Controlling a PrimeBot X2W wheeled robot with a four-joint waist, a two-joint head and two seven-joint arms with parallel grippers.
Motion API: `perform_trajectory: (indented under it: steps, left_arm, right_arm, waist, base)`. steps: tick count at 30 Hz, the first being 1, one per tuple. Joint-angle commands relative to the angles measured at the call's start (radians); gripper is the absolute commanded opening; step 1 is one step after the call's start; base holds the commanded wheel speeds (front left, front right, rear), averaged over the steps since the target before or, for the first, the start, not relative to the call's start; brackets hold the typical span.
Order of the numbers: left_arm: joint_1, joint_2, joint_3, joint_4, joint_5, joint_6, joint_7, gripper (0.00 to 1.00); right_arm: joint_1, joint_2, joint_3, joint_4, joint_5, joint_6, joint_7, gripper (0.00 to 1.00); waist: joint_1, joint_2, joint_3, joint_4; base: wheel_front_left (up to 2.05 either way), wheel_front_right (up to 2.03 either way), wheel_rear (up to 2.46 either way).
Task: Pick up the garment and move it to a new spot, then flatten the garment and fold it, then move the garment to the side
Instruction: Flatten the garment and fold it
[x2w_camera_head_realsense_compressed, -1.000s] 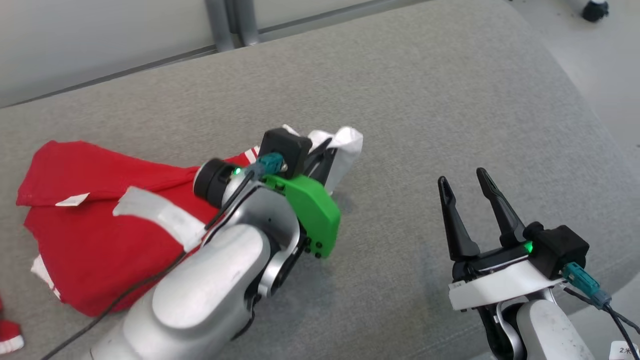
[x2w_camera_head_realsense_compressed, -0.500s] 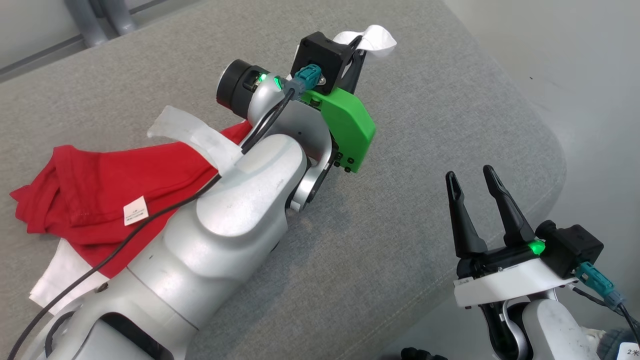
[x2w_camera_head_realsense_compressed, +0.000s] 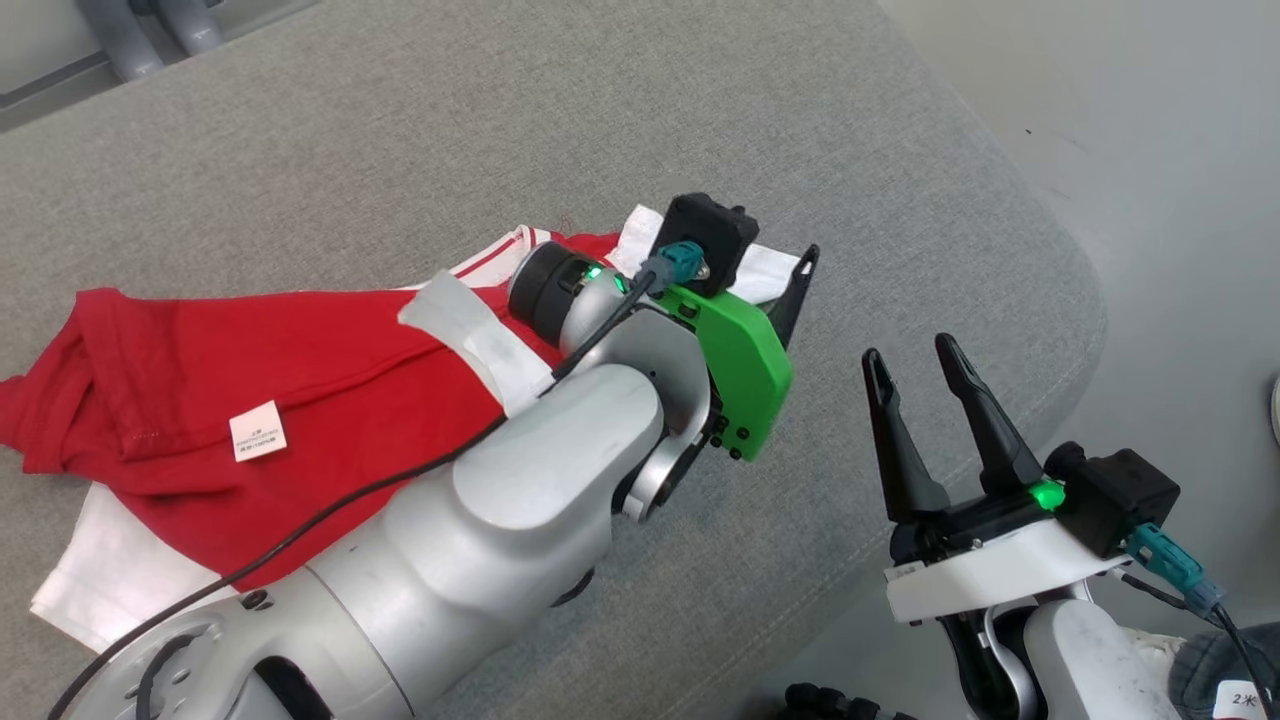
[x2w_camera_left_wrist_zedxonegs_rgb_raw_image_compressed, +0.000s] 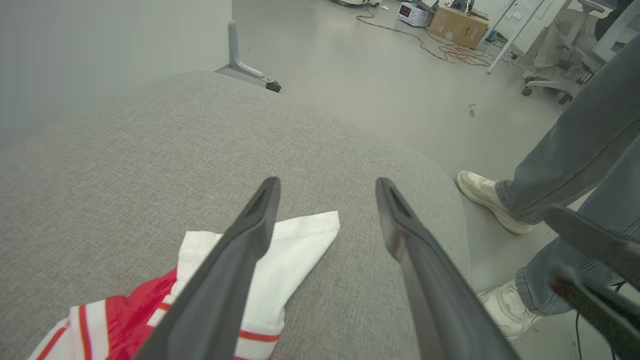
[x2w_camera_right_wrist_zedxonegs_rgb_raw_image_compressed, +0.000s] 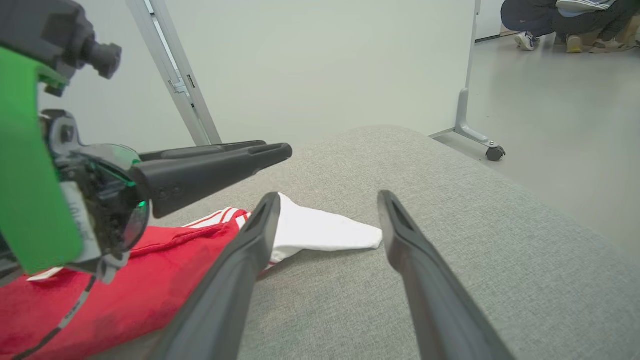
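Garment (x2w_camera_head_realsense_compressed: 300, 390) stretches leftward, its white corner just under the spread, empty left hand (x2w_camera_left_wrist_zedxonegs_rgb_raw_image_compressed: 327, 182); right hand (x2w_camera_head_realsense_compressed: 908, 350), spread too, seems farther.

Grey woven-fabric padded bench (x2w_camera_head_realsense_compressed: 330, 130) with rounded corner, smooth pale grey floor (x2w_camera_left_wrist_zedxonegs_rgb_raw_image_compressed: 380, 85) upper right, white partition panel (x2w_camera_right_wrist_zedxonegs_rgb_raw_image_compressed: 325, 60) on castored metal foot (x2w_camera_right_wrist_zedxonegs_rgb_raw_image_compressed: 466, 112), brown cardboard box (x2w_camera_left_wrist_zedxonegs_rgb_raw_image_compressed: 457, 27) far back
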Motion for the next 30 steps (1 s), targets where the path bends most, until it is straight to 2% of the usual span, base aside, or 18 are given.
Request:
perform_trajectory:
  steps: [1, 3, 7, 13, 19, 24, 30]
  left_arm:
    - [0.004, 0.003, -0.01, -0.004, 0.004, 0.001, -0.01, 1.0]
    - [0.01, 0.004, -0.026, -0.007, 0.006, 0.0, -0.025, 1.0]
    - [0.035, 0.011, -0.03, -0.004, 0.014, 0.004, -0.077, 1.0]
    - [0.097, 0.106, 0.005, -0.018, -0.004, 0.029, -0.138, 1.0]
    - [0.176, 0.205, 0.046, 0.0, -0.019, 0.088, -0.184, 1.0]
    - [0.206, 0.25, 0.037, 0.002, -0.02, 0.108, -0.165, 1.0]
    - [0.257, 0.297, 0.056, -0.037, -0.041, 0.134, -0.184, 1.0]
  right_arm:
    - [-0.011, -0.001, 0.003, 0.005, -0.008, 0.0, -0.003, 1.0]
    - [-0.019, -0.001, 0.008, 0.01, -0.015, 0.0, -0.003, 1.0]
    - [-0.01, -0.001, -0.025, 0.012, -0.044, 0.0, -0.003, 1.0]
    - [0.015, -0.002, -0.076, 0.012, -0.096, 0.0, -0.003, 1.0]
    - [0.055, -0.002, -0.115, 0.017, -0.145, 0.0, -0.003, 1.0]
    - [0.071, -0.002, -0.121, 0.016, -0.169, 0.0, -0.003, 1.0]
    - [0.084, -0.002, -0.114, 0.022, -0.182, 0.0, -0.003, 1.0]
  waist:
    - [0.0, 0.0066, -0.007, 0.004]
    - [0.0, 0.0066, -0.012, 0.01]
    - [0.0, 0.0066, -0.027, 0.073]
    - [0.0, 0.0066, -0.058, 0.17]
    - [0.0, 0.0066, -0.106, 0.276]
    - [0.0, 0.0066, -0.131, 0.319]
    - [0.0, 0.0066, -0.16, 0.341]
  base:
    - [0.0, 0.0, 0.0]
    - [0.0, 0.0, 0.0]
    - [0.0, 0.0, 0.0]
    - [0.0, 0.0, 0.0]
    - [0.0, 0.0, 0.0]
    - [0.0, 0.0, 0.0]
    - [0.0, 0.0, 0.0]
